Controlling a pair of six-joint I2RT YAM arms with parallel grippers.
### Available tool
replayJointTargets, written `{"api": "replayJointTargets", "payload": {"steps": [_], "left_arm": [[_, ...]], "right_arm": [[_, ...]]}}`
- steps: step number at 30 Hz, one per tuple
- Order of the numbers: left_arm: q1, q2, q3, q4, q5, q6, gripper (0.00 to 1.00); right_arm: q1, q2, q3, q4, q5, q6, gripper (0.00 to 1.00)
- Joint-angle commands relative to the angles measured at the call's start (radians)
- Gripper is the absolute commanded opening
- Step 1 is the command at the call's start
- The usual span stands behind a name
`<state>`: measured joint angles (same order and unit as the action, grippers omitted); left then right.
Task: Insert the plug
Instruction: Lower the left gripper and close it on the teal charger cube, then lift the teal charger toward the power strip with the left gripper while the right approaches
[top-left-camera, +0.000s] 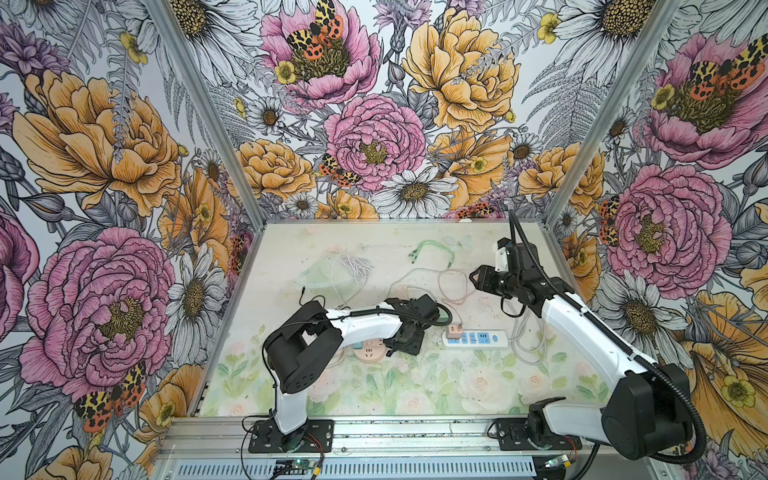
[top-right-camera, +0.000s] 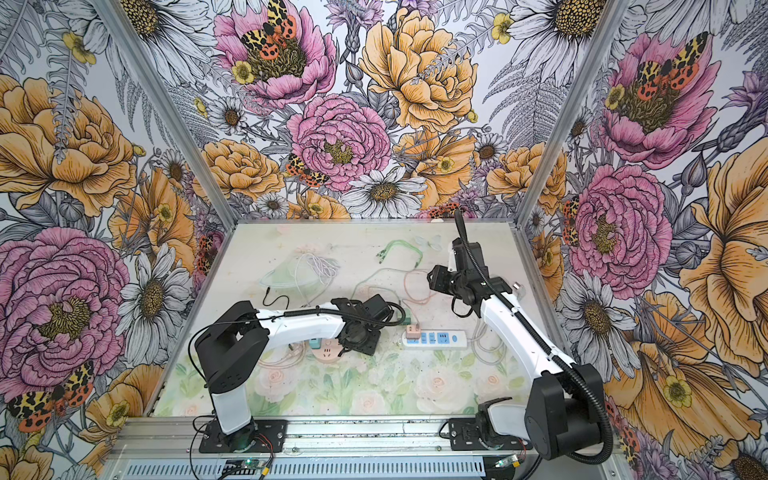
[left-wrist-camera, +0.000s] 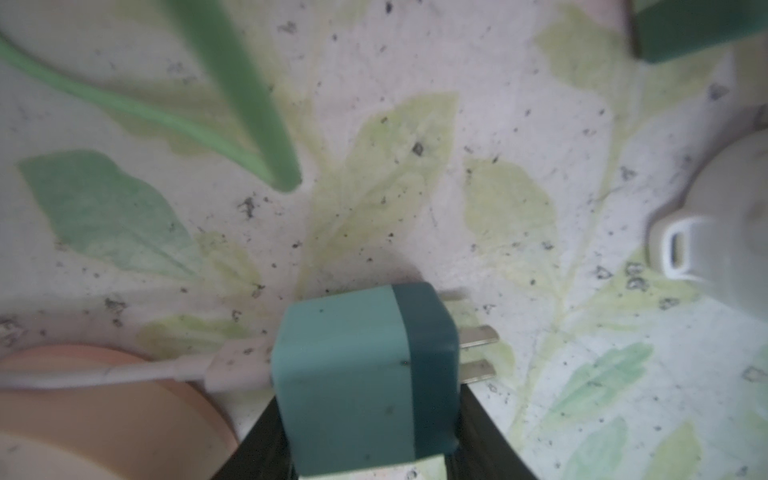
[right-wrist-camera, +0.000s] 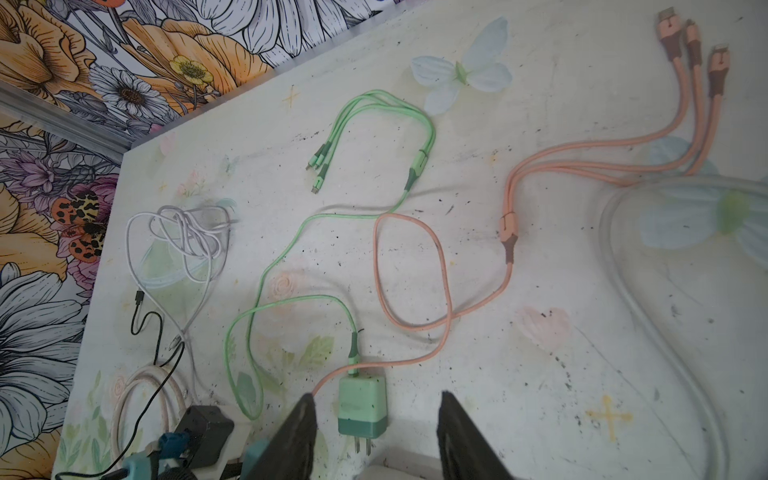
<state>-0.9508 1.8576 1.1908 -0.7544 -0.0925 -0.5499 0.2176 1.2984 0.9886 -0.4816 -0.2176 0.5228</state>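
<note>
A teal plug (left-wrist-camera: 345, 361) with two flat metal prongs and a white cable sits between the black fingers of my left gripper (left-wrist-camera: 368, 407), which is shut on its sides. In both top views that gripper (top-left-camera: 401, 347) is low over the table, between a round pink socket (top-left-camera: 368, 351) and the white power strip (top-left-camera: 476, 338), and it hides the plug. The strip's rounded end (left-wrist-camera: 715, 232) lies past the prongs. A pink plug (top-left-camera: 454, 331) sits in the strip's left end. My right gripper (top-left-camera: 473, 276) hangs open and empty above the table's back right.
A light green plug (right-wrist-camera: 361, 403) lies on the table below my right gripper (right-wrist-camera: 377, 397), its green cable (right-wrist-camera: 266, 266) looping away. An orange cable (right-wrist-camera: 444, 266), a white cable bundle (right-wrist-camera: 187, 232) and a thin black cable (right-wrist-camera: 145, 320) lie across the back. Flowered walls enclose the table.
</note>
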Motion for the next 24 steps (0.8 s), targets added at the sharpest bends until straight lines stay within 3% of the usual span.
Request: {"api": "replayJointTargets", "payload": {"steps": [1, 6, 8, 10, 13, 20, 24], "left_arm": [[0.012, -0.026, -0.022, 0.023, -0.006, 0.024, 0.46], [0.018, -0.107, -0.024, 0.023, -0.010, 0.077, 0.44], [0.024, -0.124, -0.025, 0.022, -0.004, 0.101, 0.36], [0.029, -0.143, -0.023, 0.022, 0.025, 0.139, 0.37], [0.026, -0.177, -0.023, 0.022, 0.059, 0.233, 0.41], [0.029, -0.290, -0.048, 0.021, 0.058, 0.494, 0.42], [0.039, -0.345, -0.055, 0.021, 0.053, 0.617, 0.43]], "right_arm": [[0.008, -0.007, 0.032, 0.012, -0.016, -0.003, 0.49], [0.008, -0.021, 0.029, 0.011, -0.020, -0.008, 0.49], [0.008, -0.025, 0.028, 0.011, -0.033, -0.009, 0.49], [0.008, -0.024, 0.030, 0.010, -0.065, -0.015, 0.49], [0.008, -0.020, 0.036, 0.012, -0.163, -0.029, 0.49], [0.011, 0.036, 0.040, 0.011, -0.521, -0.063, 0.53], [0.034, 0.065, 0.007, 0.012, -0.577, -0.070, 0.52]]}}
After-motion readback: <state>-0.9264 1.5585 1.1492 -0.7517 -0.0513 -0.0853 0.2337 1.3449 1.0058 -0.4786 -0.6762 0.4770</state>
